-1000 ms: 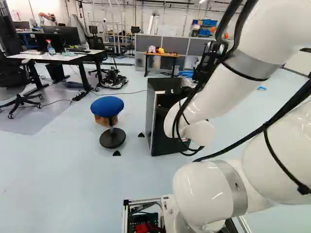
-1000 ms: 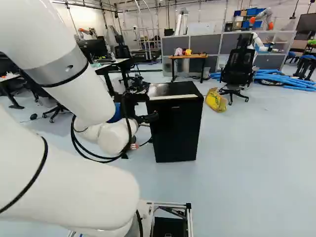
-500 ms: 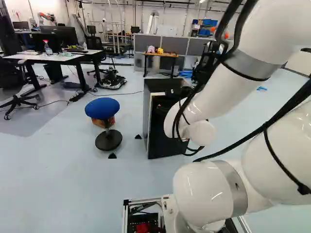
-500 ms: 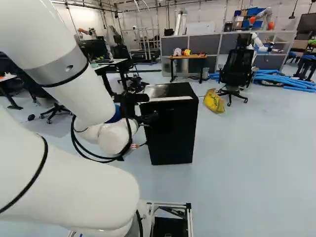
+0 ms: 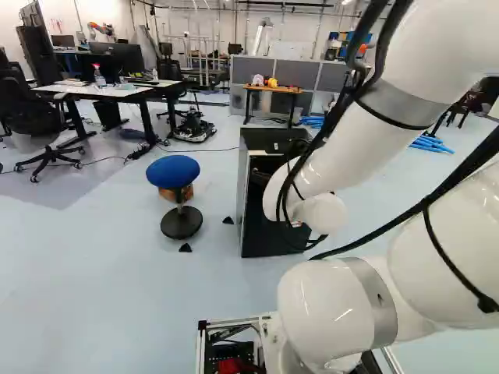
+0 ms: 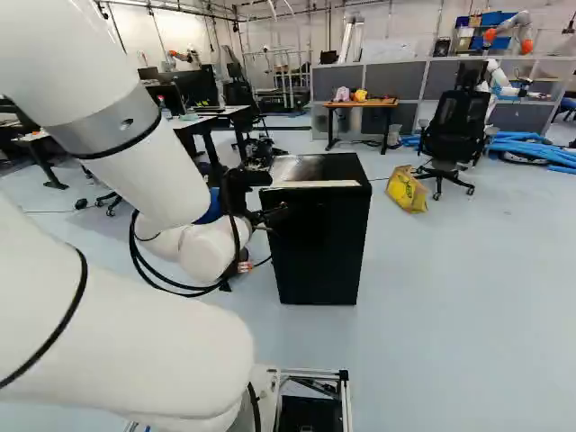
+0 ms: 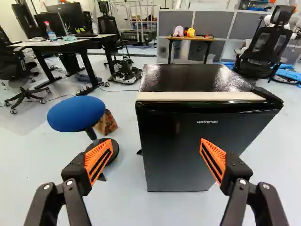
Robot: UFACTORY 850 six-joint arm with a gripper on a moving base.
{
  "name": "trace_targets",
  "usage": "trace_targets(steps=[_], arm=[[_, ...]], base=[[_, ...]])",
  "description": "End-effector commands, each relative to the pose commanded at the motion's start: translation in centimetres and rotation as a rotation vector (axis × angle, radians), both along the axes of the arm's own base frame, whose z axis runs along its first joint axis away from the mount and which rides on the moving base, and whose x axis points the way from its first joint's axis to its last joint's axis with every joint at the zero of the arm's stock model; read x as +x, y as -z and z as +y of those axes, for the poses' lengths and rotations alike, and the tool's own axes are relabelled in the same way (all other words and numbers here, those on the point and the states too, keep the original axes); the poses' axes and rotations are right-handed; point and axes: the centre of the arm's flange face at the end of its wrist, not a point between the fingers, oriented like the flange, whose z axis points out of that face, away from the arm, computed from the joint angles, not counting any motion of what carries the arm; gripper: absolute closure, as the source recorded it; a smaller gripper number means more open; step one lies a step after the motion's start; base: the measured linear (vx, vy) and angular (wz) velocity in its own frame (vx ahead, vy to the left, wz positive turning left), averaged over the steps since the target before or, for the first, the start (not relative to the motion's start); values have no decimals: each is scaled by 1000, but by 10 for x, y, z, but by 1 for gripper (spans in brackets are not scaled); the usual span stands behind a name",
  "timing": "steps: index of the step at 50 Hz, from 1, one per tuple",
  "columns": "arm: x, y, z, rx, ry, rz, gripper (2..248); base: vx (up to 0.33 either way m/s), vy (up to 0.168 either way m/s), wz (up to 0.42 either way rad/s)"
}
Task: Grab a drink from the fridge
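Pale floor [image 6: 468, 315] under black fridge [image 7: 188, 155], blue-topped stool [image 7: 76, 114], yellow bag [image 6: 407, 190]

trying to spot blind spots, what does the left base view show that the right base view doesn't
Only the left base view: the patterned brown box behind the stool.
Only the right base view: the yellow bag on the floor beyond the fridge.
Both: the fridge, the white arm, the small table and the blue tubes.
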Motion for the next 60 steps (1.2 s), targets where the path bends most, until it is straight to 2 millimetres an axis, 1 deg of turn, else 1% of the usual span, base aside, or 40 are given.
trace_targets(steps=[7, 18, 27, 39, 53, 60], arm=[[0, 0, 0, 0, 0, 0, 3], [0, 0, 0, 0, 0, 0, 3], [2, 0, 4, 0, -16, 1, 3], [16, -2, 14, 12, -25, 7, 3], [35, -4, 25, 43, 8, 16, 3], [39, -4, 29, 62, 34, 19, 3]], base=[[28, -50, 86], [0, 0, 0], [0, 0, 0], [0, 0, 0], [0, 0, 0], [0, 0, 0]])
